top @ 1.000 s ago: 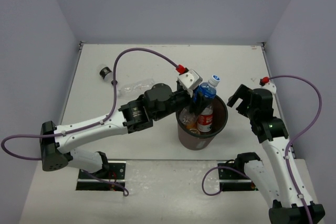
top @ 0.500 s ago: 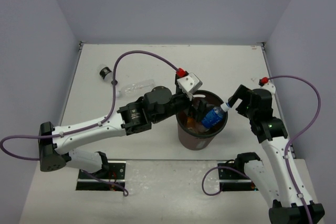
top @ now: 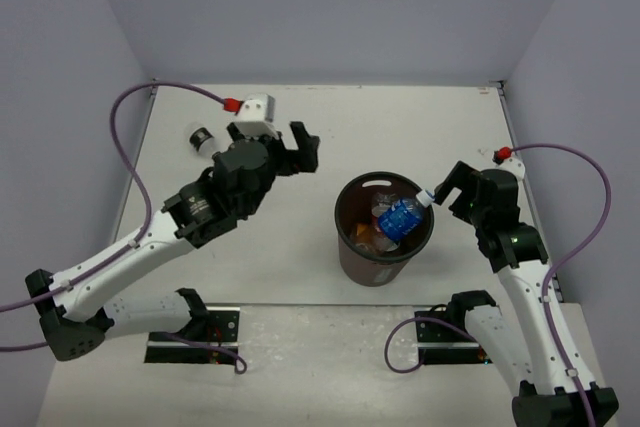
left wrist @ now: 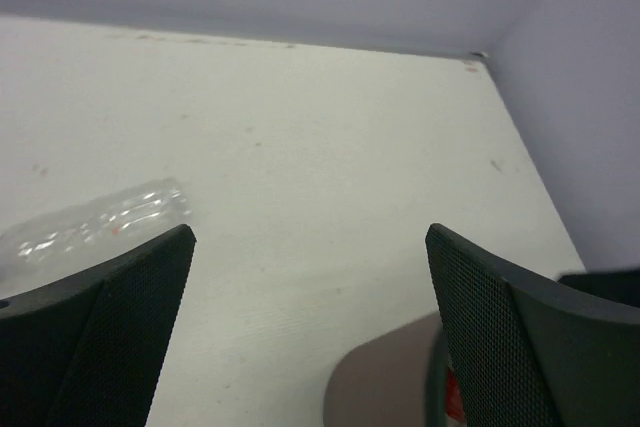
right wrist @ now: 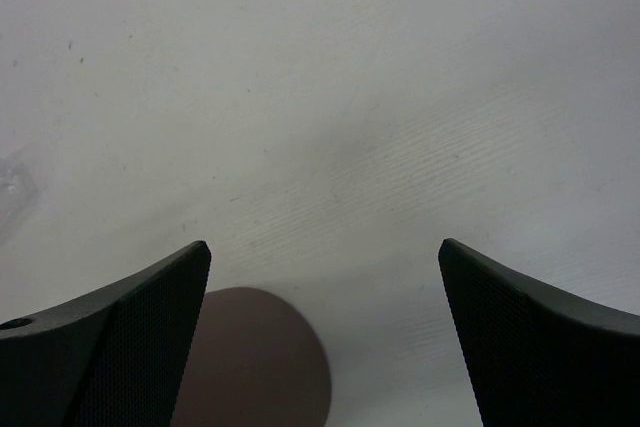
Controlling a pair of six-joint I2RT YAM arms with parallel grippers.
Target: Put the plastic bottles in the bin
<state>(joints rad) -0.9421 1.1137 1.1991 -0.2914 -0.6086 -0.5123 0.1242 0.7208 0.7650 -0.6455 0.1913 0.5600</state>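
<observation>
White-and-black arms [top: 120, 257], purple cables [top: 565, 145], black mesh-textured jaws.

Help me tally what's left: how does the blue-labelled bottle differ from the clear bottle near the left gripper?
The blue-labelled bottle is inside the bin; the clear bottle lies on the table. The blue-labelled bottle leans with its cap toward the rim; the clear bottle lies flat. The blue-labelled bottle carries a blue label; the clear bottle shows none. Both are small plastic bottles, neither gripped.
</observation>
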